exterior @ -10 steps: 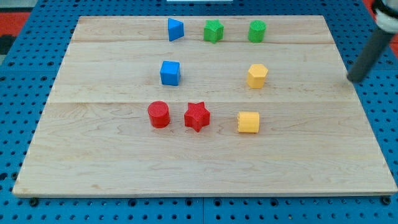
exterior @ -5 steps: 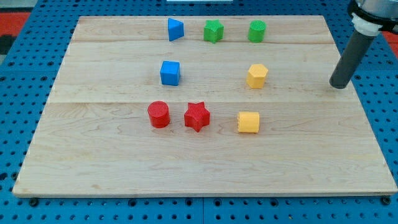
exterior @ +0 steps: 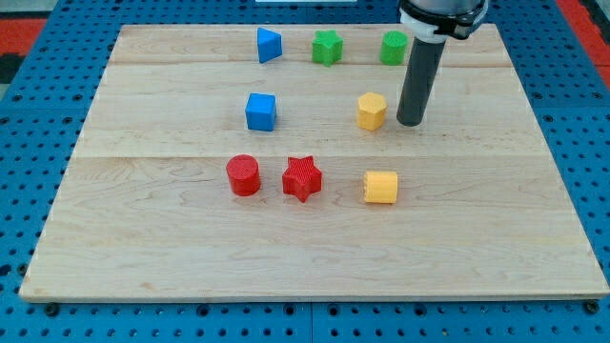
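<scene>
My tip (exterior: 410, 121) rests on the wooden board (exterior: 143, 229) right of centre, in the upper half. Just to its left lies the yellow hexagonal block (exterior: 372, 110), nearest to it, with a narrow gap that I cannot tell is closed. Above the tip stands the green cylinder (exterior: 394, 47), just left of the rod. The green star (exterior: 327, 47) and the blue triangular block (exterior: 269, 45) line the top row. A blue cube (exterior: 260, 111) sits further left. Below are the yellow cube (exterior: 380, 187), the red star (exterior: 302, 178) and the red cylinder (exterior: 243, 175).
The board lies on a blue perforated table (exterior: 29, 114). A red patch (exterior: 24, 24) shows at the view's top left corner.
The rod has swept from the board's right edge leftwards towards the middle. The yellow hexagonal block has shifted a little to the left and slightly up. The other blocks stay put.
</scene>
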### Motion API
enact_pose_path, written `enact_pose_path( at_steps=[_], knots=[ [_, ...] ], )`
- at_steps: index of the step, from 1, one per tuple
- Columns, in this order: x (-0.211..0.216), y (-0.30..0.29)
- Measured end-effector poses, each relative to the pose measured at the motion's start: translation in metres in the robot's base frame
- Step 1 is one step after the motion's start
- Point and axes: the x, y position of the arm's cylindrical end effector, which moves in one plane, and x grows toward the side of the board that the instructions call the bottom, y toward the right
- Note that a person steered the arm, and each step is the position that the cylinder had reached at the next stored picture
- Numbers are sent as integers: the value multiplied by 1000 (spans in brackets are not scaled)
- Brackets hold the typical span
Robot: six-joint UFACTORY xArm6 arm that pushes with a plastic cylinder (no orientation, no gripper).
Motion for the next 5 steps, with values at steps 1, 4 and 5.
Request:
enact_pose_path(
  at_steps=[1,4,5],
  knots=[
    [0,0],
    [105,-69],
    [117,-105]
  ],
)
